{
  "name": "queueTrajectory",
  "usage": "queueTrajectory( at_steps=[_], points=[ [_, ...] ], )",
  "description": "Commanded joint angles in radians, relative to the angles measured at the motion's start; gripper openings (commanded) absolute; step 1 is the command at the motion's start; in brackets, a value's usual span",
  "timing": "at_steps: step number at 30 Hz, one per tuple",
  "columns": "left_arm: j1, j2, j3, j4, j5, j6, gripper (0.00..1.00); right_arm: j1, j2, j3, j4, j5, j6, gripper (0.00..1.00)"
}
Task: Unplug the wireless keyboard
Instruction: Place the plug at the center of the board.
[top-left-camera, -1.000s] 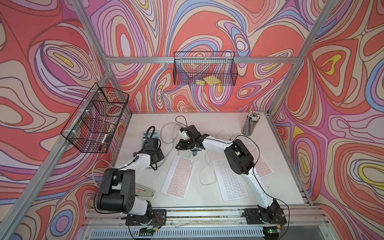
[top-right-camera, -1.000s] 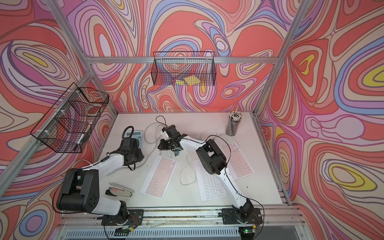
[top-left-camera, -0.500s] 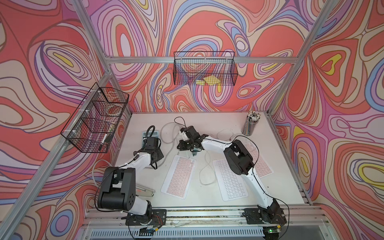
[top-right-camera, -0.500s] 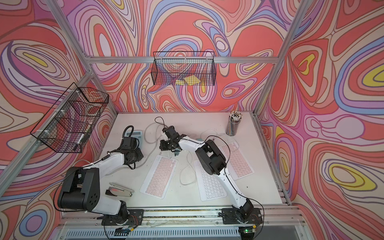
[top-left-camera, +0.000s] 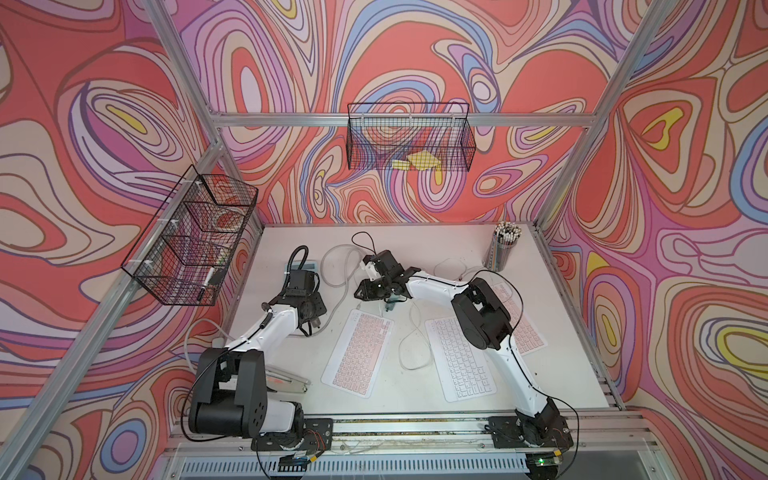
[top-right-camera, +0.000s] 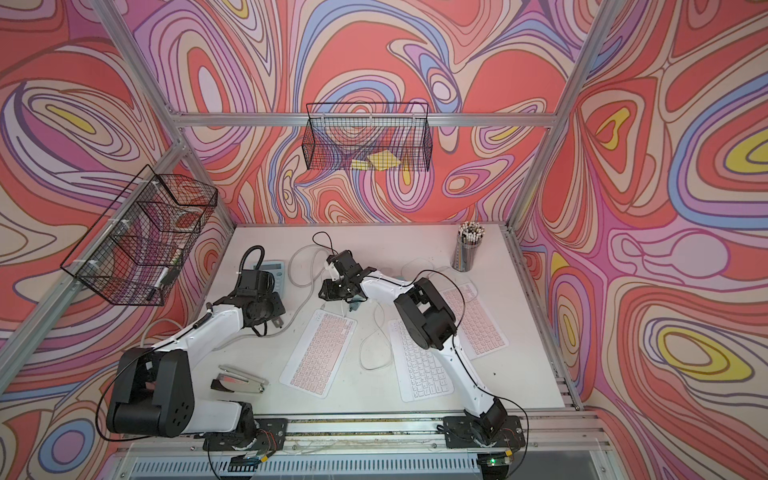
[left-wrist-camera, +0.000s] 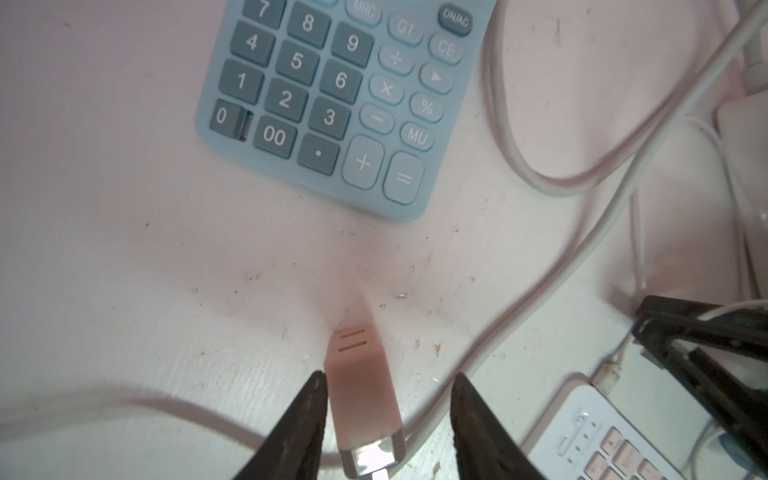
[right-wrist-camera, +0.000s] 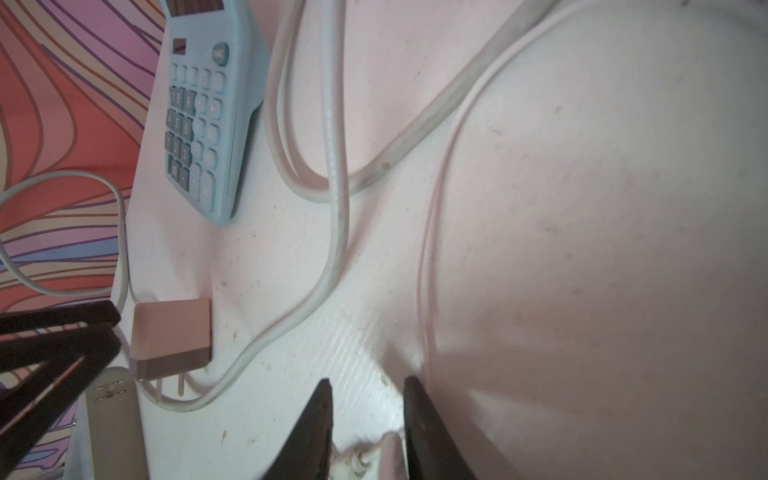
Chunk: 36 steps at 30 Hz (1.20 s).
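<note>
Left wrist view: the left gripper (left-wrist-camera: 388, 376) has its black jaws spread apart and holds nothing. Between them, on the white table (left-wrist-camera: 124, 270), lies a pale pink oblong plug piece with a shiny metal end (left-wrist-camera: 359, 386). One jaw is right against it and the other stands clear of it. It lies near the light blue plastic calculator (left-wrist-camera: 332, 104). Farther from the calculator you can see a corner of the flat white wireless keyboard with pink keys (left-wrist-camera: 602, 444). A thin white cable (left-wrist-camera: 611, 365) reaches its edge. I cannot tell if that cable is still stuck in.

Right wrist view: the right gripper (right-wrist-camera: 369, 380) has let go too, with its jaws apart. A small white cable end (right-wrist-camera: 388, 446) lies between them, and they do not pinch it. A tan square charger block with two metal pins (right-wrist-camera: 170, 332) sits near the calculator, beside a thick white cord (right-wrist-camera: 336, 187).

In both top views the wireless keyboard (top-left-camera: 357, 353) (top-right-camera: 319, 353) lies flat on the table. A white-keyed keyboard (top-left-camera: 459, 357) lies farther from the calculator.

A few seconds ago both pairs of jaws were clamped tight. Now both are spread. The arms and keyboards are about where they were.
</note>
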Motion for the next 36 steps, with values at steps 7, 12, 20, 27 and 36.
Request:
queueTrajectory(
  at_steps=[7, 12, 20, 27, 36],
  points=[
    [-0.003, -0.068, 0.030, -0.060, 0.072, 0.030, 0.49, -0.007, -0.085, -0.040, -0.051, -0.056, -0.011, 0.45],
    [-0.059, -0.092, 0.011, -0.061, 0.074, 0.008, 0.48, -0.007, -0.090, -0.042, -0.105, -0.029, -0.017, 0.49],
    [-0.107, -0.092, -0.012, -0.044, 0.078, -0.016, 0.47, 0.022, -0.124, -0.054, -0.237, 0.101, -0.114, 0.49],
    [-0.111, -0.099, -0.019, -0.025, 0.101, -0.020, 0.47, 0.022, -0.183, -0.179, -0.126, -0.103, -0.026, 0.49],
    [-0.121, -0.122, -0.046, 0.000, 0.115, -0.029, 0.46, 0.022, -0.243, -0.375, 0.137, -0.279, 0.163, 0.50]
  ],
)
